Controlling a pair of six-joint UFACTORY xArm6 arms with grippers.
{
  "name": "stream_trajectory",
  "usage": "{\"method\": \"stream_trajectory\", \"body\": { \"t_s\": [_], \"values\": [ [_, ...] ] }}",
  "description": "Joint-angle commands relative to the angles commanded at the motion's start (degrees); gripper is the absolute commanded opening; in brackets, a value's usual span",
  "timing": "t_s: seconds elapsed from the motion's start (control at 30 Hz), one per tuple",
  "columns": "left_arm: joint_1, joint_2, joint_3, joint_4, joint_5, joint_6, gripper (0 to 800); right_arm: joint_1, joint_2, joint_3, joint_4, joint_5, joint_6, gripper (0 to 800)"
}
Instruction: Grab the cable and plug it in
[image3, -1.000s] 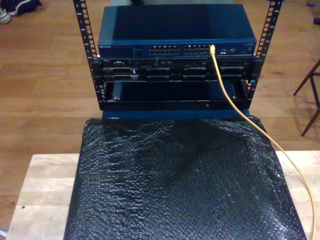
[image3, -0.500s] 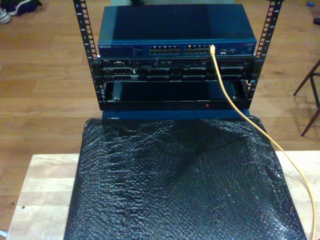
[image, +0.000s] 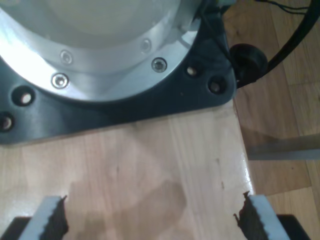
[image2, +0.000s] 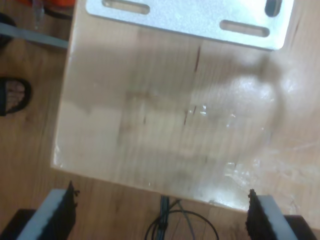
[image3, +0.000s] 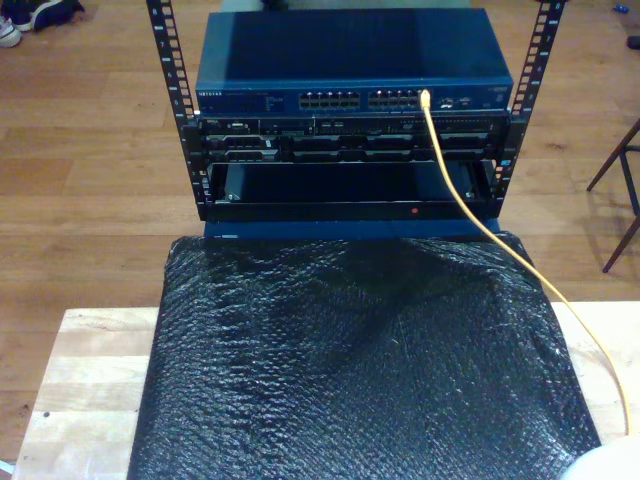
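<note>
The yellow-orange cable (image3: 470, 205) runs from a port on the front of the blue switch (image3: 350, 55) down over the rack and off toward the exterior view's lower right. Its end at the switch sits in the port row. My first gripper (image: 152, 222) is open over bare wood, with nothing between its toothed fingers (image: 52, 220). My second gripper (image2: 160, 217) is also open and holds nothing, hanging over the table's edge with the floor beneath.
A black bubble-wrap mat (image3: 360, 370) covers the wooden table (image3: 90, 370) in front of the rack (image3: 170, 80). A silver arm base on a black plate (image: 125, 100) sits near my first gripper. A metal plate (image2: 190, 17) lies ahead of my second gripper. A pale blurred shape (image3: 610, 465) fills the exterior view's bottom right corner.
A pale blurred shape has come into the exterior view's bottom right corner and covers the cable's lowest stretch. The cable, switch and mat have not moved.
</note>
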Motion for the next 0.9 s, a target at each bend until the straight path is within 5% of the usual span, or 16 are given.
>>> {"method": "stream_trajectory", "body": {
  "t_s": [0.9],
  "values": [
    [0.0, 0.0, 0.0, 0.0, 0.0, 0.0, 800, -2.2, 2.37, 3.87, 4.57, -7.38, 0.0, 800]
  ]
}}
